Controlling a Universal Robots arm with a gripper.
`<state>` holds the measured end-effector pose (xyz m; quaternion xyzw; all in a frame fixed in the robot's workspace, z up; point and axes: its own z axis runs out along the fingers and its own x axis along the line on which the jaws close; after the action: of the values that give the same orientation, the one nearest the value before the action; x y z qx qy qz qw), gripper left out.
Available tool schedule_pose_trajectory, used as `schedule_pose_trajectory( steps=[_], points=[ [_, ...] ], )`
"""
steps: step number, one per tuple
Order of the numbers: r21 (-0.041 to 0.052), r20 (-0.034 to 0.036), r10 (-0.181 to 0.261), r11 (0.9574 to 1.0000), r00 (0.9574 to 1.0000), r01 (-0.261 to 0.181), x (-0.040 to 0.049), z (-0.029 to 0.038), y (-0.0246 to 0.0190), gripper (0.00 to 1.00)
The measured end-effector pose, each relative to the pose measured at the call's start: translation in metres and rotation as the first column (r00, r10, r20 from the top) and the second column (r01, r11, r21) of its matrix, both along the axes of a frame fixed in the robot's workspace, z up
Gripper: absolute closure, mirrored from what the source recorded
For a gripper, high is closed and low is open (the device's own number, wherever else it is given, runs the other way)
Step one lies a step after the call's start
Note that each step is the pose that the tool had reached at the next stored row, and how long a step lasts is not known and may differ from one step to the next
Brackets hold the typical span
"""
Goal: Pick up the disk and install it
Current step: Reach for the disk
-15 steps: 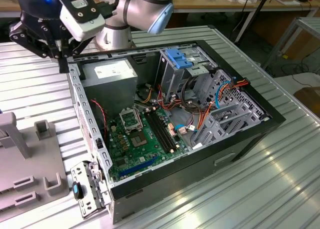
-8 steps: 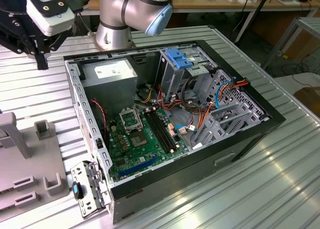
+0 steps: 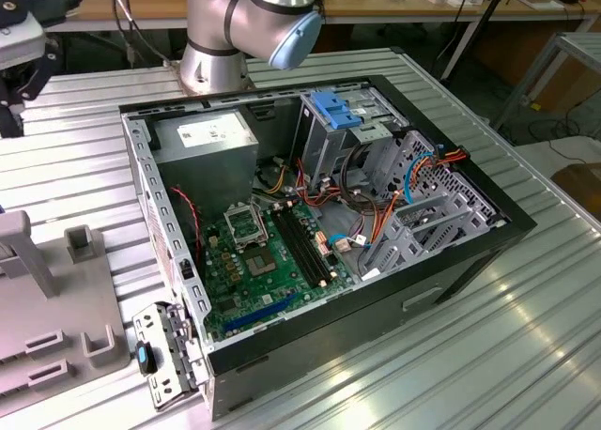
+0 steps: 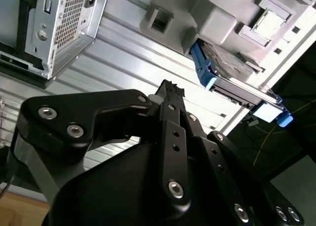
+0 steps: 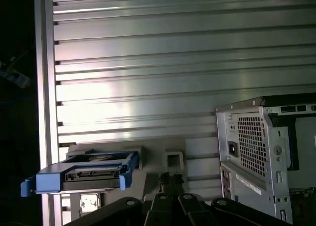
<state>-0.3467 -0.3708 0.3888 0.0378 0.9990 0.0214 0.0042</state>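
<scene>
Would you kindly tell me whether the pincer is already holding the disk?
No, in the first wrist view the disk rests on its grey holder, apart from the pincer.

In the exterior view we look down slantwise, fairly near, on the open computer case (image 3: 319, 252), with the arm's base (image 3: 225, 36) at its twelve o'clock. Both wrist views peer closely past the claw (image 4: 170, 88) at the ribbed table (image 5: 148, 63), sharing the disk (image 4: 222, 63) and the case's rear.
</scene>
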Motion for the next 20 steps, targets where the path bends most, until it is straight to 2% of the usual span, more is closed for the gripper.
schedule_pose_trajectory(
  steps=[3,6,9,14,20],
  points=[
    [0.0,-0.0006,0.0,1.0,1.0,0.0,-0.0161,-0.0002,0.0001,0.89],
    [0.0,-0.0013,0.0,1.0,1.0,0.0,-0.0405,-0.0006,0.0001,0.89],
    [0.0,-0.0018,0.0,1.0,1.0,0.0,-0.054,-0.0007,0.0001,0.89],
    [0.0,-0.0027,0.0,1.0,1.0,0.0,-0.0876,-0.0012,0.0001,0.89],
    [0.0,-0.0027,0.0,1.0,1.0,0.0,-0.0898,-0.0012,0.0001,0.89]
  ],
)
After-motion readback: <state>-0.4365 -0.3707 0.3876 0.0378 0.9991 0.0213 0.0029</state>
